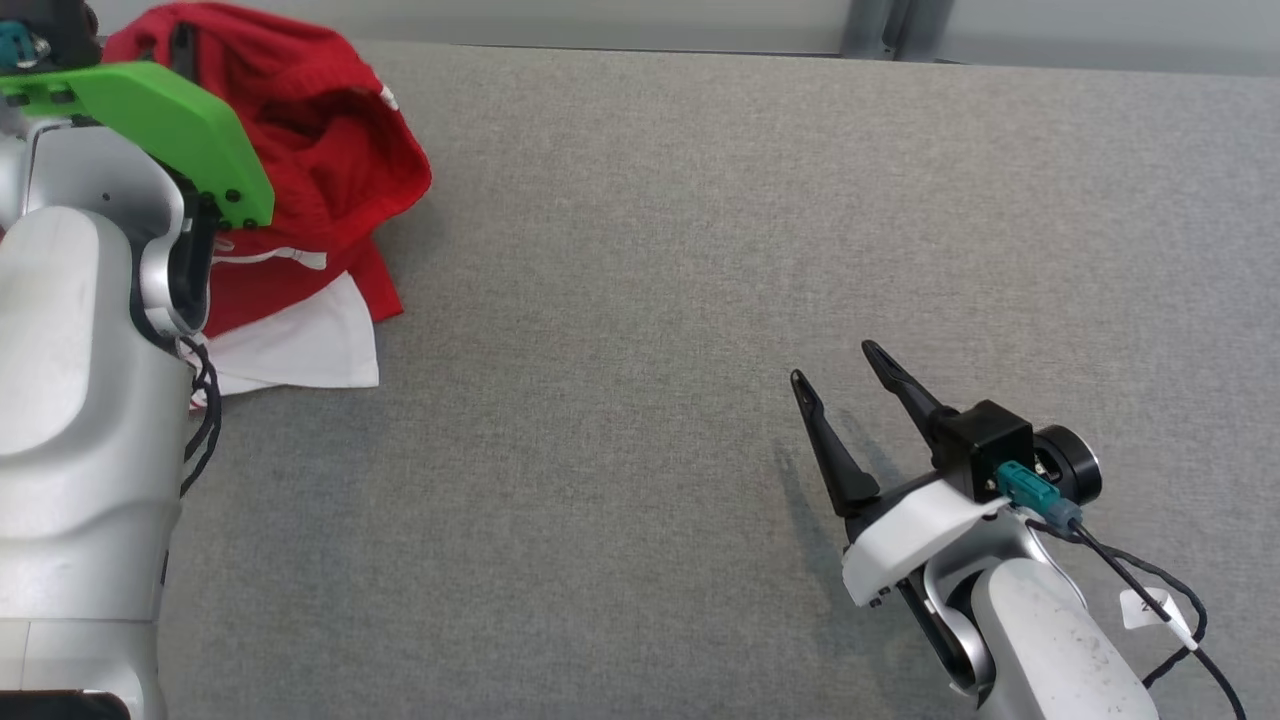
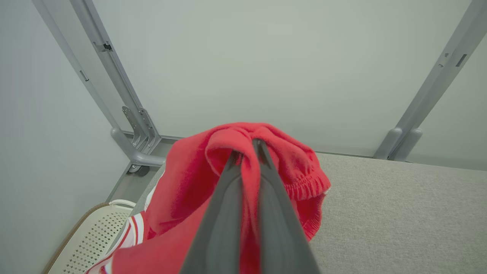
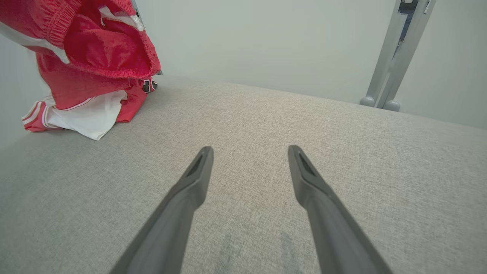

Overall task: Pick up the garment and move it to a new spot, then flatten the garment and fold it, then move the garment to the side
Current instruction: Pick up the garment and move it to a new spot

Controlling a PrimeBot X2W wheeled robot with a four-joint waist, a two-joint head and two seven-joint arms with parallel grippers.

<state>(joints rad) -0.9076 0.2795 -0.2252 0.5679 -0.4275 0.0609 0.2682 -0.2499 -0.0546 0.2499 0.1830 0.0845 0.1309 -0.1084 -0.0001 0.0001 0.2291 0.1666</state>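
Observation:
The garment [image 1: 330,160] is red with white panels and stripes and hangs bunched over the table's far left corner. My left gripper [image 2: 247,146] is shut on a fold of its red cloth [image 2: 182,190], which drapes over both fingers. In the head view a green plate [image 1: 170,120] on the left wrist partly hides those fingers. From the right wrist view the garment [image 3: 95,49] hangs raised, with its white lower end resting on the table. My right gripper [image 1: 835,362] stands open low over the table at the near right, nothing between its fingers [image 3: 250,149].
The grey fabric table [image 1: 700,250] stretches wide between the garment and my right gripper. A white perforated basket [image 2: 87,236] stands below the table's left edge. Grey metal frame posts [image 2: 125,102] [image 3: 395,57] rise at the back corners against a pale wall.

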